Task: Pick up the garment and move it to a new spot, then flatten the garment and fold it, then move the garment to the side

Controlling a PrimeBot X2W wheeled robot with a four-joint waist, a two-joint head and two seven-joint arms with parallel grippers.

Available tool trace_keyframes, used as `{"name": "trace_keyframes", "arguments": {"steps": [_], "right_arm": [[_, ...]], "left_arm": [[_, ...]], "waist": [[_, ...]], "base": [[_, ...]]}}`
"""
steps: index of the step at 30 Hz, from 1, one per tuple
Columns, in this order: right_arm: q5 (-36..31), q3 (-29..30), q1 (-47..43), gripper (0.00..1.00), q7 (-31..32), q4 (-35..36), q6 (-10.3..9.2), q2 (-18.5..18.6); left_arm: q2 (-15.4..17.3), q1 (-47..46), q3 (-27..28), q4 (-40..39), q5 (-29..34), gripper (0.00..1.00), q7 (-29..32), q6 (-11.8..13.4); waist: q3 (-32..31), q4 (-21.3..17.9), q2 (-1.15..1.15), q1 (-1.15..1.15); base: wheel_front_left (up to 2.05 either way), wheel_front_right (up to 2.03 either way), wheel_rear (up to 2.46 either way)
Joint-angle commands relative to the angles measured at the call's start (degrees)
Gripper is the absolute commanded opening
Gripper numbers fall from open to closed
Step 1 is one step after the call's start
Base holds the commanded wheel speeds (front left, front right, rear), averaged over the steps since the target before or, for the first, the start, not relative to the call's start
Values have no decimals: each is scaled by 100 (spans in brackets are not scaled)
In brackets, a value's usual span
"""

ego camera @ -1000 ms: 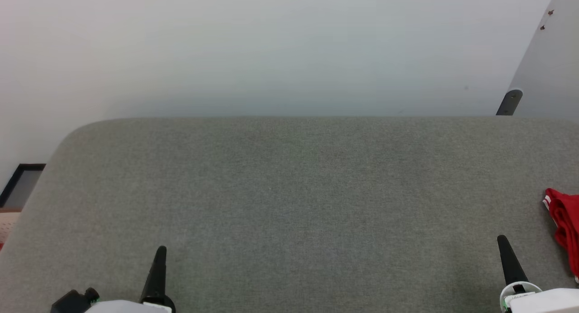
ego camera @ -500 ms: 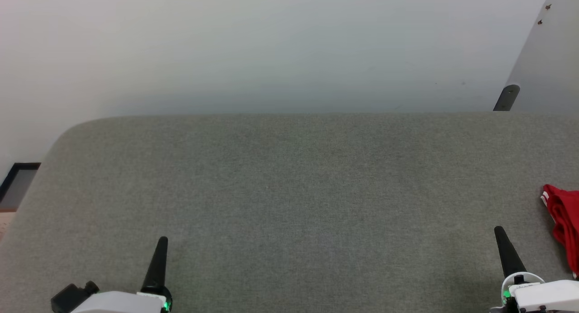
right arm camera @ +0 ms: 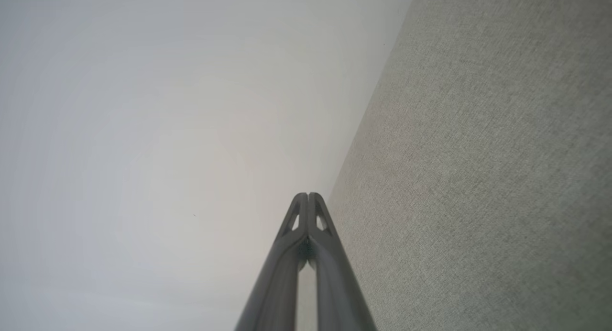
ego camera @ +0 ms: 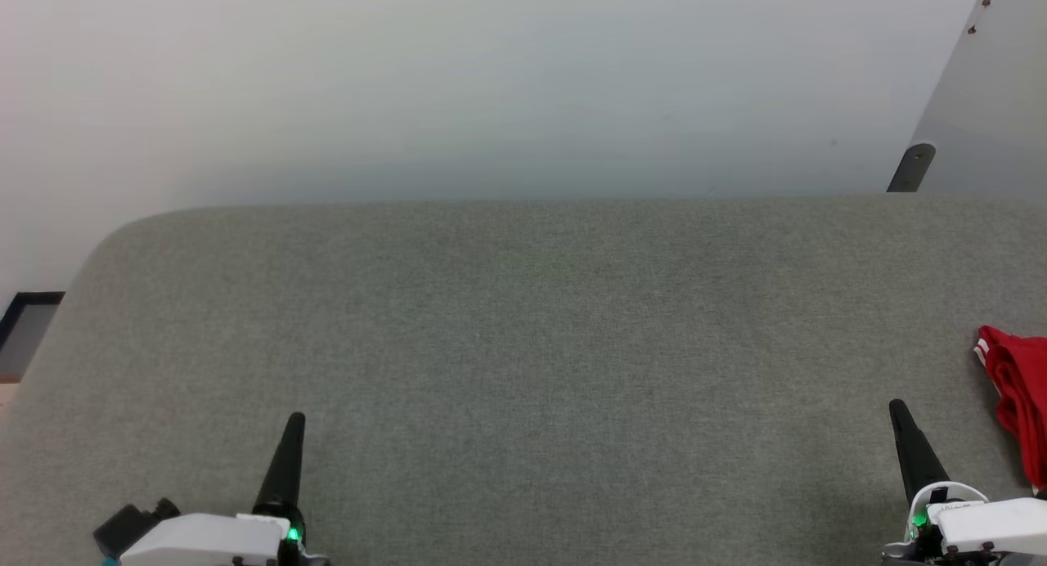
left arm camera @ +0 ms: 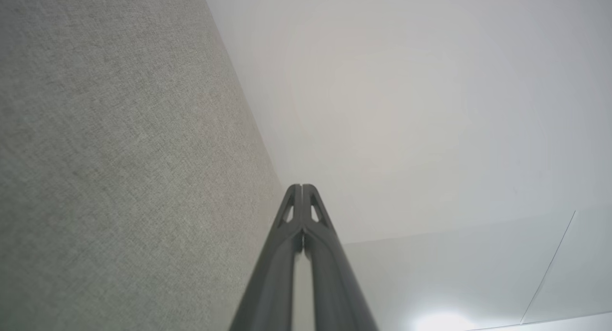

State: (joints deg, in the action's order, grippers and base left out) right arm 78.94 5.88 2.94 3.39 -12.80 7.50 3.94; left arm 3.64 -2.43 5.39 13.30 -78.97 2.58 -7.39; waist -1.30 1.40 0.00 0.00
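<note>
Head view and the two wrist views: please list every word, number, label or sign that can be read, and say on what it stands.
None can be read.
Small dark print on the white housing behind the right gripper: too small to read.
The garment: a red fold with white stripes at the picture's edge, no number on the part in view.
The grey surface and the wall: plain.

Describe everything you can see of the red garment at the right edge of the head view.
The red soft-cloth garment is cut off by the head view's right edge. The visible part lies bunched in lengthwise folds, with white striped trim at its upper left corner. It rests on the grey fabric-covered surface. The shut right gripper stands apart, to its left.
</note>
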Motion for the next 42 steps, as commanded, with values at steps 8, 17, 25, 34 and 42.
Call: {"name": "trace_keyframes", "arguments": {"steps": [8, 17, 25, 34, 42], "right_arm": [[451, 40, 173, 0, 110, -22, 0, -36], [797, 53, 255, 0, 190, -63, 0, -67], [1081, 61, 307, 0, 262, -96, 0, -94], [1376, 71, 378, 0, 332, -129, 0, -123], [1355, 69, 349, 0, 329, -128, 0, -120]], "left_arm": [[-21, -190, 45, 7, -435, 0, 131, -14], [-42, -270, 75, 38, -785, 0, 241, -16], [-61, -350, 99, 61, -1074, 0, 327, -17], [-77, -420, 121, 86, -1368, 0, 407, -18], [-77, -416, 121, 84, -1354, 0, 410, -18]], "waist": [[38, -36, 0, 0], [77, -72, 0, 0], [111, -105, 0, 0], [148, -140, 0, 0], [148, -140, 0, 0]], "base": [[0, 0, 0], [0, 0, 0], [0, 0, 0], [0, 0, 0], [0, 0, 0]]}}
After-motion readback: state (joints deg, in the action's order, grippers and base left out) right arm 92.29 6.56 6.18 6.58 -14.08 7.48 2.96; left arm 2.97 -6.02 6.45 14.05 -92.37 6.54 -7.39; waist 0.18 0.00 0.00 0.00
